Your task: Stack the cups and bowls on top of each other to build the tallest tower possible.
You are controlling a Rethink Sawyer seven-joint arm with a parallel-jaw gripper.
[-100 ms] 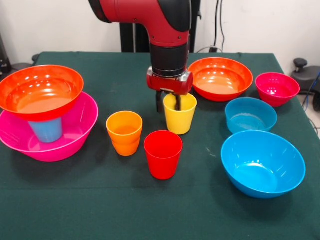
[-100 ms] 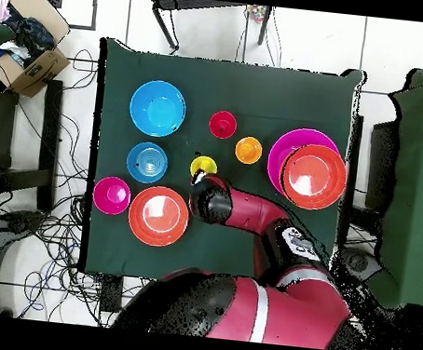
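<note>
My gripper (image 1: 168, 103) hangs over the yellow cup (image 1: 181, 119) in the middle of the table. It is open, with one finger outside the cup's left rim and one inside. The cup stands on the cloth. In front of it stand an orange cup (image 1: 124, 132) and a red cup (image 1: 163, 154). At the left is the tower: a pink bowl (image 1: 75, 136) holds a light blue cup (image 1: 46, 130), and an orange-red bowl (image 1: 40, 92) rests on that cup. The overhead view shows the yellow cup (image 2: 202, 168) partly under the arm.
A second orange-red bowl (image 1: 220, 78) sits right of the gripper. A small magenta bowl (image 1: 277, 88) lies at the far right. A small blue bowl (image 1: 250, 115) and a large blue bowl (image 1: 262, 163) stand in front of them. A green cloth (image 1: 75, 200) covers the table.
</note>
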